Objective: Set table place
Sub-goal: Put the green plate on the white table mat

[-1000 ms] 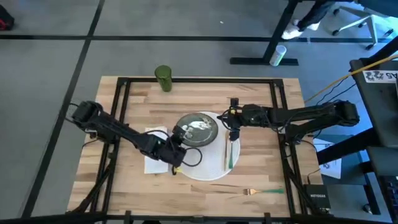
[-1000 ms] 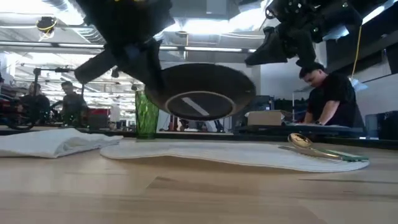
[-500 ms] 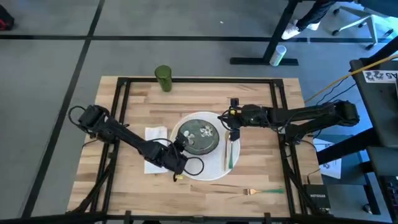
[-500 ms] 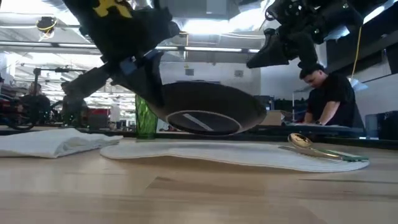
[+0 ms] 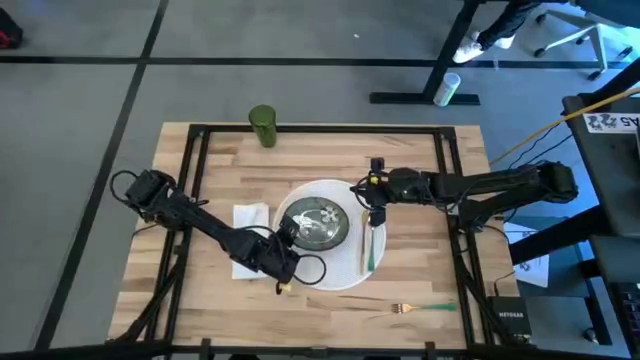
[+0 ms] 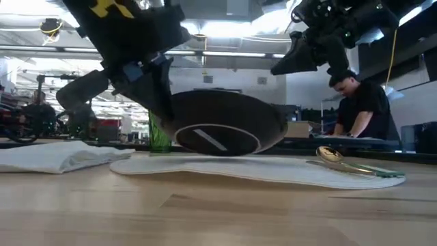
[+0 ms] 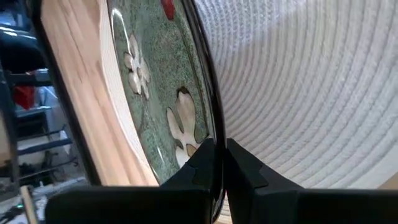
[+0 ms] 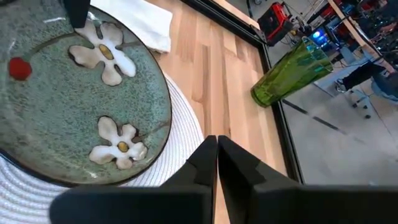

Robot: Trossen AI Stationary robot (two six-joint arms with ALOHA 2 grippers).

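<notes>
A green plate with white flowers (image 5: 318, 222) hangs low over a round white woven placemat (image 5: 335, 272) in the middle of the table (image 5: 430, 170). In the low view its dark underside (image 6: 218, 130) is at the mat; whether it rests there I cannot tell. My left gripper (image 5: 287, 234) is shut on the plate's near-left rim. My right gripper (image 5: 375, 203) hovers shut above the mat's far right edge, holding nothing. A spoon and a green-handled utensil (image 5: 368, 245) lie on the mat's right part. My left gripper pinches the plate's rim (image 7: 212, 134) between its two fingers, one finger (image 7: 202, 163) on the flowered upper face and the other (image 7: 242, 167) on the underside. The fingers come from the table's left, slanting down. The plate is tilted, low over the placemat.
A folded white napkin (image 5: 250, 228) lies left of the mat. A green glass (image 5: 263, 126) stands at the far edge. A fork with a green handle (image 5: 420, 308) lies near the front right. A person (image 6: 362, 102) sits beyond the table.
My left gripper has gone down and a little toward the table's near edge, still shut on the plate. The plate, lifted and tilted a second ago, has come down to the placemat but is still tilted.
</notes>
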